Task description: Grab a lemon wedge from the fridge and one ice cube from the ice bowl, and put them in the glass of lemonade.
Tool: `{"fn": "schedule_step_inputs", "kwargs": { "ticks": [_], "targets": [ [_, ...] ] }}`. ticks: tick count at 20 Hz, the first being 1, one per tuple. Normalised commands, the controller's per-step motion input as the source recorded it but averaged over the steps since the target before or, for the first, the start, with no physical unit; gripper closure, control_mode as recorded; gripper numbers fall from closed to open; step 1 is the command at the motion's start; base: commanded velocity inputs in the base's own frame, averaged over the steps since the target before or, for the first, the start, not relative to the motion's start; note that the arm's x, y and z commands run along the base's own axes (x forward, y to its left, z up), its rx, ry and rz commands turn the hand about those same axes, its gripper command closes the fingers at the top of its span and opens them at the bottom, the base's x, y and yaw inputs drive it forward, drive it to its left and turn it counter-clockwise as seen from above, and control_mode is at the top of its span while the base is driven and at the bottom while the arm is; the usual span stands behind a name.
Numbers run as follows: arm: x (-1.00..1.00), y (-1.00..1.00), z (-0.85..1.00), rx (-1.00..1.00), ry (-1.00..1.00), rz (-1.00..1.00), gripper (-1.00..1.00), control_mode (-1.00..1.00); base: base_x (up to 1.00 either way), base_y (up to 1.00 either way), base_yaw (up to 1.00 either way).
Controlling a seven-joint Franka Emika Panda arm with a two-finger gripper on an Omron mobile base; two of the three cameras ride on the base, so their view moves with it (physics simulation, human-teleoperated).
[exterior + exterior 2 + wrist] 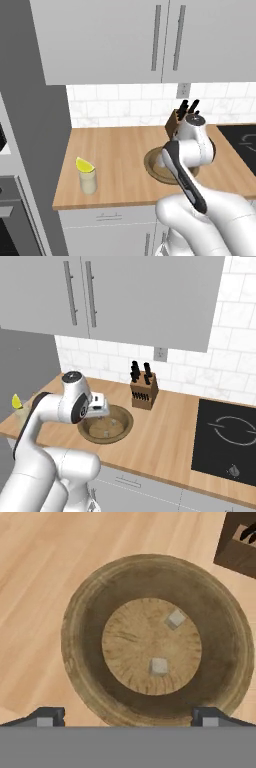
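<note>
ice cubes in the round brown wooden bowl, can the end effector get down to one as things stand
Probably yes. The end effector hangs open above the round shallow brown wooden bowl, and two small pale ice cubes lie apart on its bare floor with nothing over them.

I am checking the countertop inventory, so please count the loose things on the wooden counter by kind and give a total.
Ice cubes: 2, one and another, both in the bowl
Ice bowl: 1
Glass of lemonade: 1
Lemon wedge: 1, on the glass
Knife block: 1
Total: 6
</note>
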Motion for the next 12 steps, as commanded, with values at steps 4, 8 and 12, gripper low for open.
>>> {"fn": "schedule_step_inputs", "kwargs": {
  "ticks": [4, 8, 12],
  "targets": [
    [0.36, -0.53, -0.20, 0.02, 0.28, -0.16, -1.00, -1.00, 0.00, 0.00, 0.00],
    [0.14, -0.02, -0.43, 0.00, 0.13, -0.07, -1.00, -1.00, 0.00, 0.00, 0.00],
    [0.00, 0.01, -0.46, 0.00, 0.05, 0.00, -1.00, -1.00, 0.00, 0.00, 0.00]
  ]
}}
